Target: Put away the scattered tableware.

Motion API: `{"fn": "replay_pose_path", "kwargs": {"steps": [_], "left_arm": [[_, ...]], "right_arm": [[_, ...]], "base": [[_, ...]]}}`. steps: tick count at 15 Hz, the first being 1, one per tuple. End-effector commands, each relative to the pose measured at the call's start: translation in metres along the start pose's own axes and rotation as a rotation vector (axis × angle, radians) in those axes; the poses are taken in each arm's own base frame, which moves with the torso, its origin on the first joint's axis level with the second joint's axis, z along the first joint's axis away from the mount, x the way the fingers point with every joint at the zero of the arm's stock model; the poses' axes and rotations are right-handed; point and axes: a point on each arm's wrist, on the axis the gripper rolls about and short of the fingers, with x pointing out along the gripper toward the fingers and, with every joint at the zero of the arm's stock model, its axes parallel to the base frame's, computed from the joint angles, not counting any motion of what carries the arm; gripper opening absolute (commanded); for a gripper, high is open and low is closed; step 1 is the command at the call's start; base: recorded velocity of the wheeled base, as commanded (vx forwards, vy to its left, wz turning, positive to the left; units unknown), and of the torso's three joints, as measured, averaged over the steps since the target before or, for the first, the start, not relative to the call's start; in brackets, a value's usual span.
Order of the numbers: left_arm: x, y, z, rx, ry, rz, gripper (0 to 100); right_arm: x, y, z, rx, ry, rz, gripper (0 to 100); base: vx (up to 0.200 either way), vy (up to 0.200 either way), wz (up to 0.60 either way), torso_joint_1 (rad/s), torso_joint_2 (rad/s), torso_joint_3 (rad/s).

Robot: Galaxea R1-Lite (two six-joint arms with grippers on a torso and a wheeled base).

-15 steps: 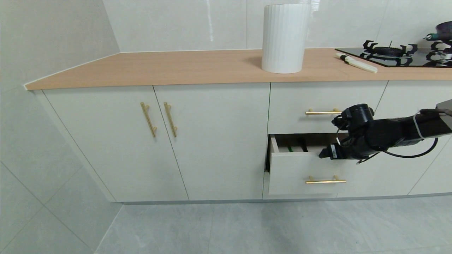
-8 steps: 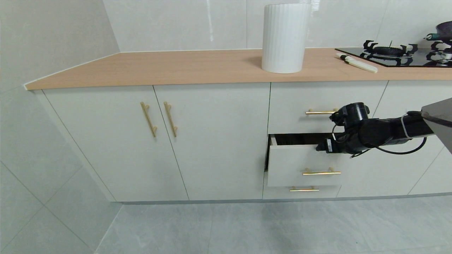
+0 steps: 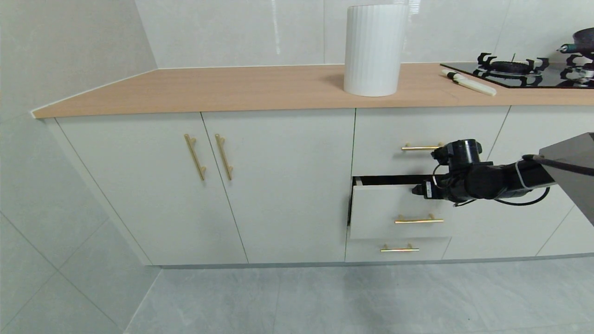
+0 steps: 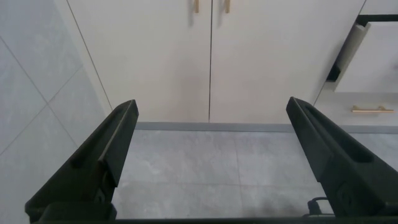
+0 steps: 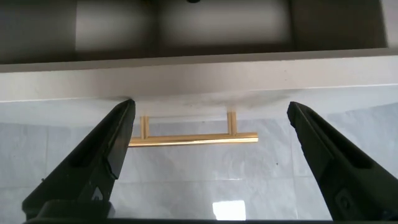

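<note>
The middle drawer (image 3: 385,204) of the white cabinet stands a small way out, a dark gap above its front. My right gripper (image 3: 419,190) is at the top edge of that drawer front, open, with nothing between its fingers. In the right wrist view my right gripper (image 5: 210,106) sits just above the front's top edge (image 5: 199,78), and the gold handle (image 5: 193,138) lies below. A cream-handled knife (image 3: 468,82) lies on the wooden countertop (image 3: 232,90) beside the stove. My left gripper (image 4: 211,102) hangs open and low, facing the floor and cabinet doors.
A tall white ribbed container (image 3: 373,48) stands on the countertop. A black gas stove (image 3: 524,72) is at the far right. Two cabinet doors with gold handles (image 3: 209,157) are left of the drawers. A lower drawer handle (image 3: 399,249) shows beneath. Grey tiled floor (image 3: 278,301) lies in front.
The drawer has slid inward, from well out to nearly closed, and its inside no longer shows in the head view. My right gripper moved toward the cabinet with the drawer front.
</note>
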Motion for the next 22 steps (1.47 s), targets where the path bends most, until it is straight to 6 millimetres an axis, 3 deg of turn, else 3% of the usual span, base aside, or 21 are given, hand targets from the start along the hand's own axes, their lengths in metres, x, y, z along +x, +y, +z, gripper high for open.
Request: {"fn": "replay_pose_path", "kwargs": {"steps": [1, 10, 17, 19, 22], "left_arm": [[0.0, 0.0, 0.0, 0.0, 0.001, 0.0, 100], [0.0, 0.0, 0.0, 0.0, 0.001, 0.0, 100], [0.0, 0.0, 0.0, 0.0, 0.001, 0.0, 100], [0.0, 0.0, 0.0, 0.0, 0.001, 0.0, 100], [0.0, 0.0, 0.0, 0.0, 0.001, 0.0, 100]], "right_arm": [[0.007, 0.002, -0.005, -0.001, 0.0, 0.002, 100], [0.037, 0.012, -0.011, 0.023, -0.182, -0.071, 100], [0.043, 0.012, -0.008, 0.04, -0.263, -0.093, 100], [0.04, 0.012, -0.007, 0.04, -0.265, -0.092, 100], [-0.003, 0.006, 0.004, 0.05, -0.277, -0.082, 100]], "base": [[0.0, 0.0, 0.0, 0.0, 0.0, 0.0], [0.0, 0.0, 0.0, 0.0, 0.0, 0.0], [0.0, 0.0, 0.0, 0.0, 0.0, 0.0], [0.0, 0.0, 0.0, 0.0, 0.0, 0.0], [0.0, 0.0, 0.0, 0.0, 0.0, 0.0]]}}
